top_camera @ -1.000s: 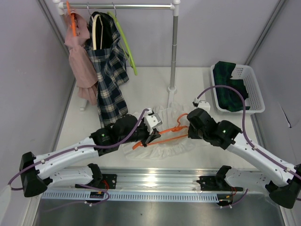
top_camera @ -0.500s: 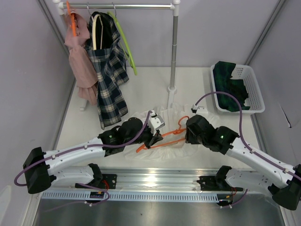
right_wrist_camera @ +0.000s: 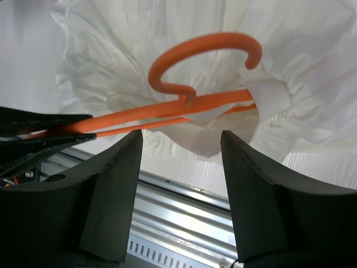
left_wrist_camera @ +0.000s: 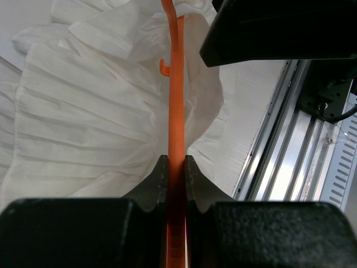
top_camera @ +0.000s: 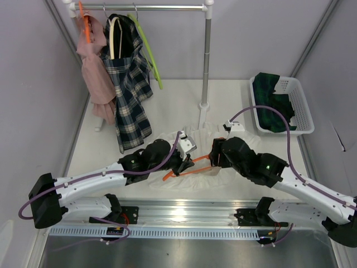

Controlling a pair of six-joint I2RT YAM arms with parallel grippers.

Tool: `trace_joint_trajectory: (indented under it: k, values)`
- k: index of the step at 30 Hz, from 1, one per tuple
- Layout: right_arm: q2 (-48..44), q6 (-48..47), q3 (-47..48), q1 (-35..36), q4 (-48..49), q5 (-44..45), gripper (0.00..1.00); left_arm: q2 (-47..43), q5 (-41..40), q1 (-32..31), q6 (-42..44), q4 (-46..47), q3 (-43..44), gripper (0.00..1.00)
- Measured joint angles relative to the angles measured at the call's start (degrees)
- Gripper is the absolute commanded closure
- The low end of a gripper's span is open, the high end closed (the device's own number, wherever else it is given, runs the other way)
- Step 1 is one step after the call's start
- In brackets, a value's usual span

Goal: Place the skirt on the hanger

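A white pleated skirt (top_camera: 205,134) (left_wrist_camera: 83,123) (right_wrist_camera: 312,72) lies bunched on the table in front of the arms. An orange hanger (top_camera: 196,159) (left_wrist_camera: 177,100) (right_wrist_camera: 206,47) rests across it, hook pointing away from me. One end of the hanger runs under a fold of the skirt. My left gripper (top_camera: 179,166) (left_wrist_camera: 177,167) is shut on the hanger's thin bar, which passes straight between its fingers. My right gripper (top_camera: 215,157) (right_wrist_camera: 181,139) hovers just above the hook and skirt, open, with nothing between its fingers.
A clothes rack (top_camera: 207,56) stands at the back with a pink garment (top_camera: 95,72), a plaid skirt (top_camera: 131,84) and a green hanger (top_camera: 148,50). A white basket (top_camera: 304,111) with dark green cloth sits at the right. A metal rail (top_camera: 184,215) runs along the near edge.
My right gripper has opened and no longer pinches anything at the hanger's hook. My left gripper has carried the hanger a little to the right. The skirt still lies under it much as before.
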Motion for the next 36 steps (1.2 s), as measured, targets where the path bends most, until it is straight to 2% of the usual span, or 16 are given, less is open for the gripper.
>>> trace_joint_trajectory:
  k: [9, 22, 25, 33, 34, 36]
  values:
    - [4.22, -1.97, 0.02, 0.0, 8.39, 4.44, 0.37, 0.0, 0.22, 0.0, 0.02, -0.04, 0.0, 1.0]
    - [6.43, -2.27, -5.16, 0.0, 13.68, 6.78, 0.48, 0.39, 0.2, 0.0, 0.02, -0.07, 0.09, 1.0]
    - [6.25, -2.08, -6.43, 0.0, 14.23, 7.34, 0.57, 0.68, 0.17, 0.0, 0.02, -0.17, 0.31, 1.0]
    - [5.42, -3.02, -7.98, 0.09, 15.89, 9.46, 0.96, 1.16, 0.15, -0.09, -0.11, -0.07, 1.01, 1.0]
    - [5.33, -2.99, -8.02, 0.09, 15.91, 9.66, 1.0, 1.25, 0.11, -0.09, -0.35, -0.2, 1.14, 1.0]
    - [5.14, -2.89, -8.31, 0.09, 15.96, 9.75, 1.0, 1.44, -0.2, -0.09, -0.63, -0.44, 1.31, 0.93]
